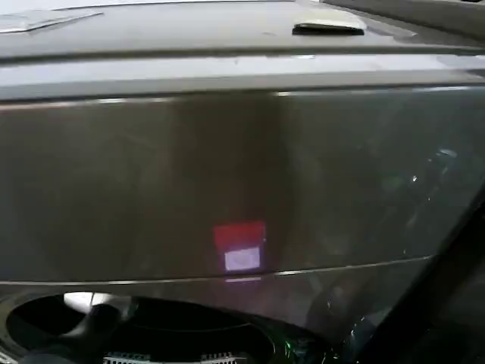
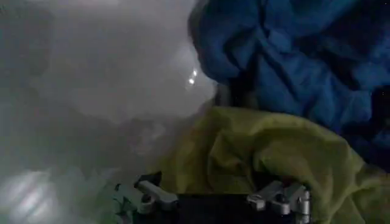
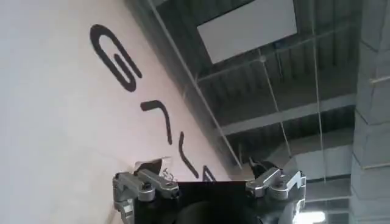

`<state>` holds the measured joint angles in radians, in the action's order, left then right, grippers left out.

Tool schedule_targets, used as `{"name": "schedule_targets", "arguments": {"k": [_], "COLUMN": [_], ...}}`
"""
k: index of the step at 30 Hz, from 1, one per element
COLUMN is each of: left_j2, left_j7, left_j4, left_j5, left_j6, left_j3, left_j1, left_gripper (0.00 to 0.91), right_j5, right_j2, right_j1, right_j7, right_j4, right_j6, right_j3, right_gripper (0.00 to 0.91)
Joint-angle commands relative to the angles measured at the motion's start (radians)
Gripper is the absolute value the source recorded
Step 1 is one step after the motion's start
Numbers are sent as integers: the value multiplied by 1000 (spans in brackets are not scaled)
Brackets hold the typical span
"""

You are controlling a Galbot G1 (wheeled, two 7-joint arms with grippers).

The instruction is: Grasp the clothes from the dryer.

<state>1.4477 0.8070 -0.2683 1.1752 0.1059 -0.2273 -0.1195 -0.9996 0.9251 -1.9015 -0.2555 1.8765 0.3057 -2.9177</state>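
Note:
The bronze-brown dryer (image 1: 227,174) fills the head view, its dark round porthole (image 1: 144,334) at the bottom left. In the left wrist view I look inside the pale drum (image 2: 91,79). A lime-green garment (image 2: 262,152) lies crumpled just ahead of my left gripper (image 2: 216,193), and a navy blue garment (image 2: 292,55) is bundled beyond it, touching it. The left gripper's link arms are spread wide with nothing between them; it hovers close to the green cloth. My right gripper (image 3: 210,182) is parked outside, spread open and holding nothing, pointing up along a white lettered panel (image 3: 61,109).
A red and white label (image 1: 239,246) sits on the dryer's front above the porthole. A white flat object (image 1: 328,25) lies on the machine's top. A dark diagonal edge (image 1: 432,296) crosses the lower right. Ceiling beams (image 3: 292,91) show behind the right gripper.

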Motion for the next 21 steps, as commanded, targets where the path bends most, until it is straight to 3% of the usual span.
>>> {"name": "schedule_targets", "arguments": {"k": [1, 3, 6, 21], "left_j2": [-2, -3, -4, -4], "left_j7": [14, 15, 17, 10], "left_j4": [24, 25, 28, 16], "left_j5": [82, 82, 82, -1], "left_j6": [4, 3, 3, 10], "left_j3": [7, 7, 7, -29], "left_j1": [5, 7, 6, 21], "left_gripper": [341, 91, 11, 0], "right_j5": [0, 0, 0, 2], "right_j2": [0, 0, -1, 2], "right_j1": [-1, 0, 1, 1], "right_j7": [1, 1, 2, 2], "right_j4": [-2, 0, 1, -8], "right_j6": [-1, -1, -1, -2], "right_j3": [0, 0, 0, 0], "right_gripper": [907, 907, 907, 907]}}
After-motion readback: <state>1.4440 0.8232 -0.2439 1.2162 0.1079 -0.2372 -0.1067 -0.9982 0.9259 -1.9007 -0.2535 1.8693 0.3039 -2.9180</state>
